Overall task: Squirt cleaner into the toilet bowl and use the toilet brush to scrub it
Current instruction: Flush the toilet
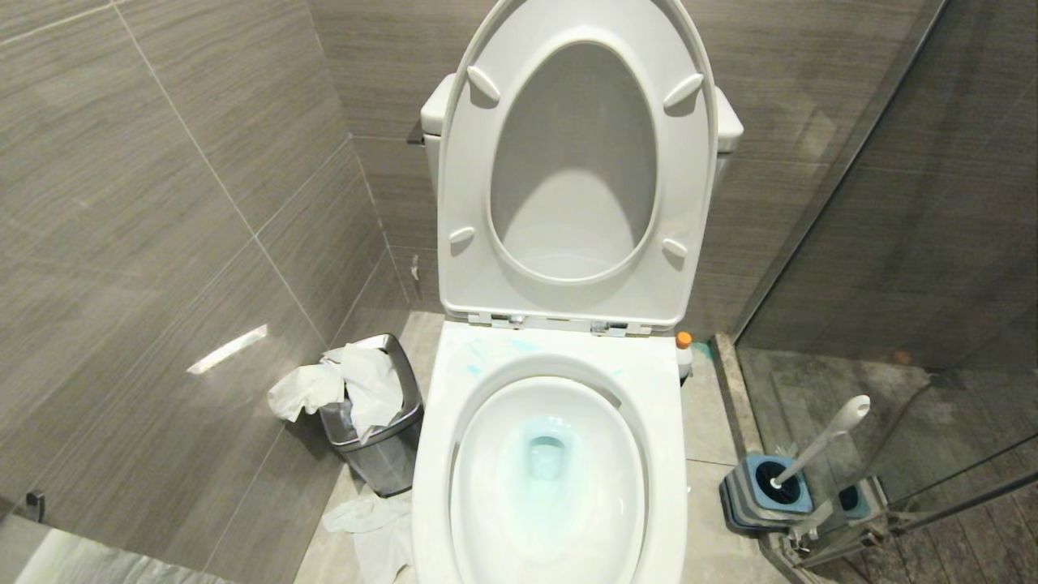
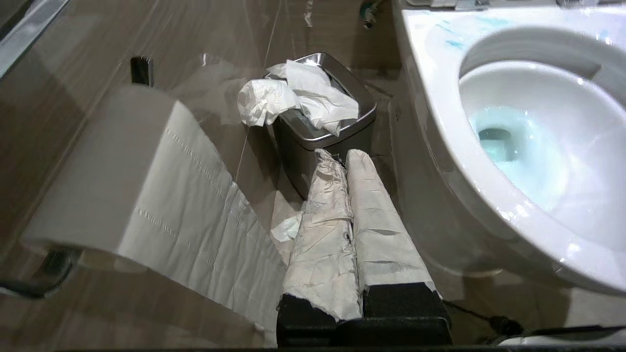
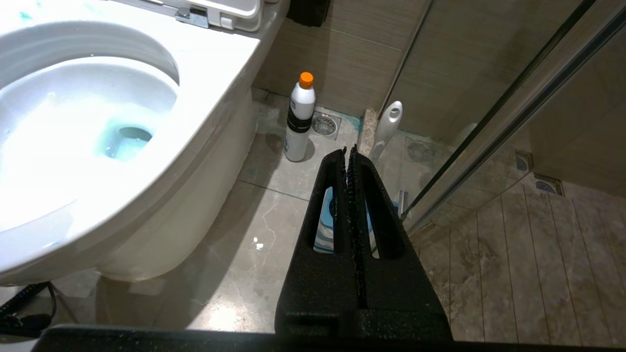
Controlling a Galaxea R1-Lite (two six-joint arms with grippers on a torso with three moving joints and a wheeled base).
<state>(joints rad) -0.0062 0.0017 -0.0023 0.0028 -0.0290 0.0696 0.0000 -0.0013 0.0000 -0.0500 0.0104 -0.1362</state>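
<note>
Both grippers — left gripper (image 2: 342, 159), right gripper (image 3: 349, 152) — hang pinched together, empty. Turquoise cleaner (image 1: 545, 454) tints the glossy white toilet bowl (image 1: 551, 560); the white-handled toilet brush (image 1: 819, 438) stands in its holder beside the bowl — likely parked for grabbing.

We see a steel bin (image 2: 303, 142) just beyond the pincer tips, stuffed with crumpled tissue (image 2: 298, 98). A paper roll (image 2: 112, 171) hangs beside it. Elsewhere, a floor drain (image 3: 324, 124) sits near a glass partition (image 3: 489, 122).
</note>
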